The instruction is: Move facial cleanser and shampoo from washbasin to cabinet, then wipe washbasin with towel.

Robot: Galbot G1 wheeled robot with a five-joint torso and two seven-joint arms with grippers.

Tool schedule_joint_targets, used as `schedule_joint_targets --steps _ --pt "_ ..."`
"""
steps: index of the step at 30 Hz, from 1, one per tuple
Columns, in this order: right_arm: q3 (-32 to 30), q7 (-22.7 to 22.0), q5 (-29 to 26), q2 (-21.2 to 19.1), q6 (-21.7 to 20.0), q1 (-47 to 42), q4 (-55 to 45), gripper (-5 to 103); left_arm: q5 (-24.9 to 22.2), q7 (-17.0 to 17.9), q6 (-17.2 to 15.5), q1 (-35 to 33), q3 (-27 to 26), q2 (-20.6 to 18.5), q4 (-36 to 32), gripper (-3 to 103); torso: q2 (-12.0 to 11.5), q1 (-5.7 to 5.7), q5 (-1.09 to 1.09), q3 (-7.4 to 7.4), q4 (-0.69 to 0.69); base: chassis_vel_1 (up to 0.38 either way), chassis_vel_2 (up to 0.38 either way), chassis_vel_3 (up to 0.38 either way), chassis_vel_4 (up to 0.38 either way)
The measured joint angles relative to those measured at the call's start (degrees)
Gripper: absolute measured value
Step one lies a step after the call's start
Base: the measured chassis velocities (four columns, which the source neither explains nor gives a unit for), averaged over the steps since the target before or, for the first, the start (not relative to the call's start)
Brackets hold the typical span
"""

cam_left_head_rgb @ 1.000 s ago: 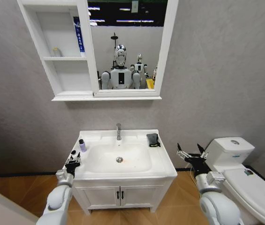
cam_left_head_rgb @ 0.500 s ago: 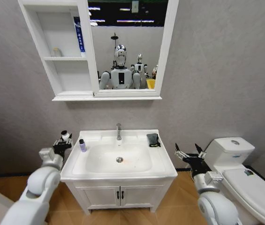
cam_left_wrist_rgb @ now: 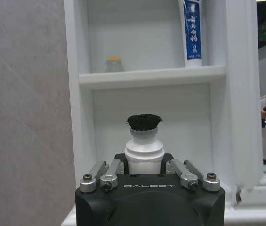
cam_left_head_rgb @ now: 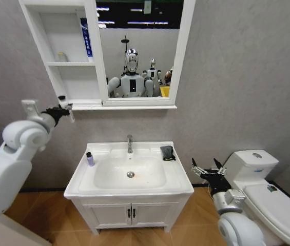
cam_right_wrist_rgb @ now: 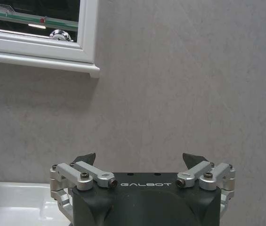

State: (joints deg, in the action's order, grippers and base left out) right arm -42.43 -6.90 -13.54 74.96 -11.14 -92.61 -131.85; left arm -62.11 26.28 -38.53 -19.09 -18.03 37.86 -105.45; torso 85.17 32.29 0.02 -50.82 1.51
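Nearest the robot, low on the right, the right hand (cam_left_head_rgb: 207, 168) hung beside the washbasin (cam_left_head_rgb: 129, 175) and in front of the toilet (cam_left_head_rgb: 268, 189), its fingers spread wide and holding nothing. On the washbasin's left rim stood a small purple bottle (cam_left_head_rgb: 90, 159), and on its far right corner lay the dark towel (cam_left_head_rgb: 168, 152), folded, just right of the tap (cam_left_head_rgb: 130, 143). Higher and to the left, the left hand (cam_left_head_rgb: 62, 109) was raised level with the bottom edge of the cabinet (cam_left_head_rgb: 62, 61), closed on a white bottle (cam_left_wrist_rgb: 144, 150) with a black bristle brush on top, held upright in front of the lower shelf. Farther back, on the shelf above, a blue-and-white tube (cam_left_head_rgb: 85, 38) stood against the right wall of the compartment, and a small pale jar (cam_left_head_rgb: 61, 56) sat left of it. The mirror (cam_left_head_rgb: 139, 48) adjoined the cabinet on the right.
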Motion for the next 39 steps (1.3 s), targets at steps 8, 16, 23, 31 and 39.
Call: schedule_joint_targets --steps 8,16,23,31,39 --pt "-0.6 -0.4 0.2 0.6 -0.2 -1.0 -1.0 100 3.6 -4.5 1.0 15.7 11.6 6.0 16.9 33 0.0 0.0 -0.03 -0.01 0.01 0.0 0.0 0.0 0.0" --pt "-1.4 -0.9 0.1 0.8 -0.1 -1.9 -1.6 100 10.3 -9.0 3.0 24.6 16.2 13.0 30.1 33 0.0 0.0 0.0 0.0 0.03 0.0 0.0 0.0 0.0" --pt "-1.3 -1.0 -0.2 0.3 -0.2 -1.5 -1.7 100 15.4 -13.5 4.4 27.0 16.7 14.3 38.8 33 0.0 -0.01 -0.03 0.0 -0.02 0.0 0.0 0.0 0.0" --pt "-1.4 -1.1 -0.3 0.1 -0.2 -1.6 -1.4 100 16.6 -14.8 4.9 27.1 16.2 14.4 40.8 33 0.0 -0.01 -0.01 0.0 0.0 0.0 0.0 0.0 0.0" --pt "-1.2 -1.1 -0.2 0.1 -0.3 -1.5 -1.6 100 16.4 -14.5 5.1 27.0 16.1 15.0 41.4 38 0.0 -0.01 -0.02 0.0 0.0 0.0 0.0 0.0 0.0"
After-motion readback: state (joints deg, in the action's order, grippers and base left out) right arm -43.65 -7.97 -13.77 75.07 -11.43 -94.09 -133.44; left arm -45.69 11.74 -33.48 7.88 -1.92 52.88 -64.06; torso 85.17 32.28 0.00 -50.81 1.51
